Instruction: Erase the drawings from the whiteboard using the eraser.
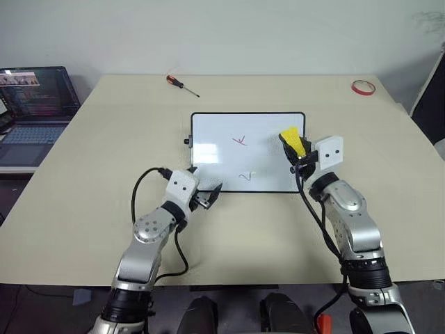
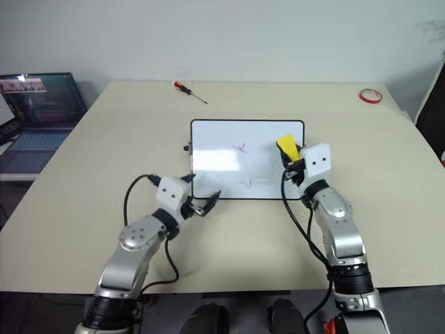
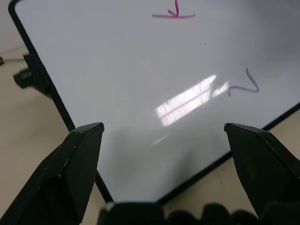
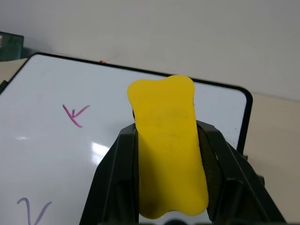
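Your right gripper (image 1: 295, 149) raised over whiteboard's (image 1: 208, 132) right side, fingers pinching eraser (image 4: 168, 140), yellow block squeezed narrow at middle. Your left gripper (image 1: 208, 196) low at board's near-left corner, fingers spread wide, nothing between. You see board lying flat mid-table, glossy; red mark (image 1: 240, 141) centre, blue mark (image 1: 247, 177) near front edge.

Left gripper (image 3: 161, 136) fingers spread wide, hovering over the whiteboard (image 3: 117, 70) near its black-framed edge. Red mark (image 3: 174, 14) and blue squiggle (image 3: 244, 86) on it; black knob (image 3: 23, 77) on frame.
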`<state>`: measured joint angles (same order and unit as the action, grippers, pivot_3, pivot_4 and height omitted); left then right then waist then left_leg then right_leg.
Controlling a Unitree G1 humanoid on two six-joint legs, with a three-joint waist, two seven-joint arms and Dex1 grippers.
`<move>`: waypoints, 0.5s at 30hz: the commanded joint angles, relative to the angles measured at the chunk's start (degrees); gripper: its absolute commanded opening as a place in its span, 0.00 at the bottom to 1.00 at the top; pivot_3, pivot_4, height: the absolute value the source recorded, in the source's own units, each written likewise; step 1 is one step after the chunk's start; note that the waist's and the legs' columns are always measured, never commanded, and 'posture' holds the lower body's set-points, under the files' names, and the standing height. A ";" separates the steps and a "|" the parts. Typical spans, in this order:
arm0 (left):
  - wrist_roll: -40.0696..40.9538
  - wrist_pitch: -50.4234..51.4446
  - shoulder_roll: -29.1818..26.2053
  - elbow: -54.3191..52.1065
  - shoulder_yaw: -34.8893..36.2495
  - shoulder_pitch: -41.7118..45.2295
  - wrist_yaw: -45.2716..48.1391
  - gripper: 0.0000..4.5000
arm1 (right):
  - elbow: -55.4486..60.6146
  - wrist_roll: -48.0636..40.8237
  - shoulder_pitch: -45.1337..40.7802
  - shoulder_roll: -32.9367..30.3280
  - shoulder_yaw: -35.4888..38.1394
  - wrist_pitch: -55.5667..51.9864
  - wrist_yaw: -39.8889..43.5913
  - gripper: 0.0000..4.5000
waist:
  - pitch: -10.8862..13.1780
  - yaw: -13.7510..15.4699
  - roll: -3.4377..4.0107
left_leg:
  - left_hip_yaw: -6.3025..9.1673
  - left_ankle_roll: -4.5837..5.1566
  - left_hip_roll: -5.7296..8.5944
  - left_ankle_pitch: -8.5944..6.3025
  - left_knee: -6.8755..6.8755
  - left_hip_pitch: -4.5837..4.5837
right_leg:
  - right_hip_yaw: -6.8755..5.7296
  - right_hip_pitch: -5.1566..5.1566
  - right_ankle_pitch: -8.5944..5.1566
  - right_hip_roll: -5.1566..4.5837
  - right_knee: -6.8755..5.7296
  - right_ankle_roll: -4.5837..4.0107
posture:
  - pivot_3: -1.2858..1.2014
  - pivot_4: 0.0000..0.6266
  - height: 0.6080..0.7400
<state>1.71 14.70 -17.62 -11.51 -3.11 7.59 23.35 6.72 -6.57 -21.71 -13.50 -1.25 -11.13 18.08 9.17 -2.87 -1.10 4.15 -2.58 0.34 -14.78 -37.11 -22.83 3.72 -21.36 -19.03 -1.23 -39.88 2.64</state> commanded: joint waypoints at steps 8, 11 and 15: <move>0.07 0.30 0.21 -3.34 -0.12 1.69 -1.07 1.00 | -12.73 3.04 -10.90 1.23 -2.95 10.72 3.30 0.29 | 0.01 -0.30 0.01 | -0.05 0.00 -0.01 0.00 0.01 0.07 | -0.04 0.01 0.00 0.04 -0.04 -0.01 | 0.52 0.24 1.00; 0.26 0.42 -0.11 -3.56 0.12 1.56 -0.91 1.00 | -20.81 3.38 -16.15 2.95 -3.30 12.92 3.86 0.29 | 0.01 -0.29 0.00 | -0.04 0.00 -0.01 0.00 0.01 0.07 | -0.06 0.02 0.00 0.04 -0.03 -0.01 | 0.52 0.24 1.00; 0.35 0.87 -0.20 -4.64 0.16 0.88 -0.96 1.00 | -32.83 4.85 -22.20 5.19 -5.08 18.24 5.54 0.29 | 0.01 -0.41 0.01 | -0.08 0.00 -0.01 0.00 0.02 0.06 | -0.04 0.00 0.00 0.03 0.00 -0.01 | 0.52 0.24 1.00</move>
<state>1.75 15.88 -17.73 -13.12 -3.48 8.59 22.90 -24.39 -2.54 -42.34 -8.74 -5.89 4.06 22.80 9.17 -3.28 -1.09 4.09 -2.58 0.32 -14.78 -37.09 -22.76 3.67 -21.37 -19.03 -1.21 -39.88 2.63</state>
